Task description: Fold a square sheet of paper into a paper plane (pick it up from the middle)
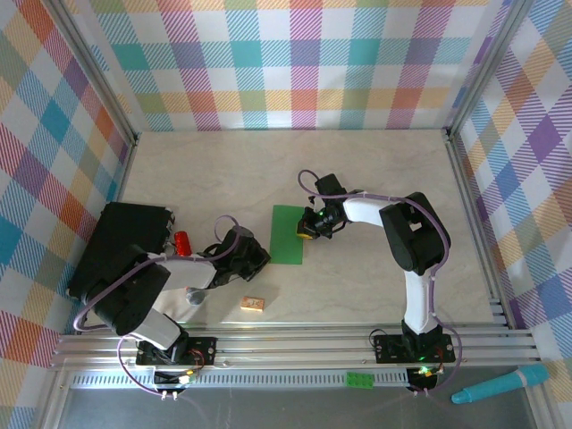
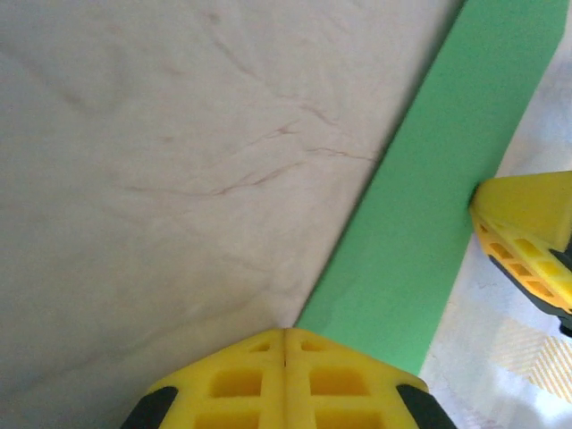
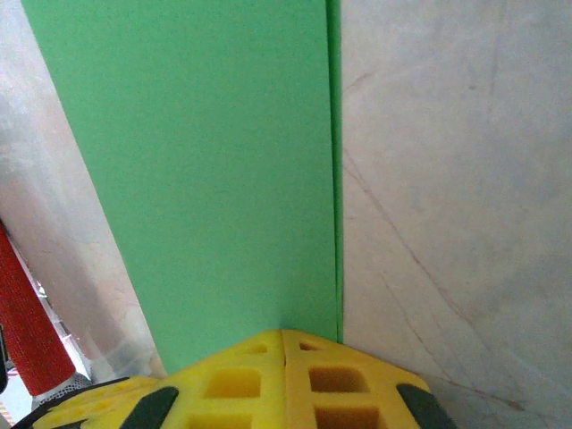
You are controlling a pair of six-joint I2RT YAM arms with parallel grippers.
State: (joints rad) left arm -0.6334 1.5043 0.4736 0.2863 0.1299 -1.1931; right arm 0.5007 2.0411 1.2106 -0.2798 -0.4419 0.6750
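The square sheet of paper (image 1: pixel 288 234), bright green, lies flat on the pale table folded into a narrow rectangle, not a paper plane's shape. My left gripper (image 1: pixel 259 255) is shut, its yellow tip (image 2: pixel 284 332) touching the paper's (image 2: pixel 429 206) near left corner with nothing between the fingers. My right gripper (image 1: pixel 308 234) is shut too, its tip (image 3: pixel 282 332) resting on the paper (image 3: pixel 206 161) just inside the right edge, where two layers lie slightly offset. The right gripper's yellow finger (image 2: pixel 527 232) shows across the strip in the left wrist view.
A black case (image 1: pixel 116 246) sits at the left with a red cylinder (image 1: pixel 182 241) beside it. A small wooden block (image 1: pixel 253 304) lies near the front. A green brick (image 1: pixel 361 380) and a teal pen (image 1: pixel 500 384) lie beyond the front rail. Checked walls enclose the table.
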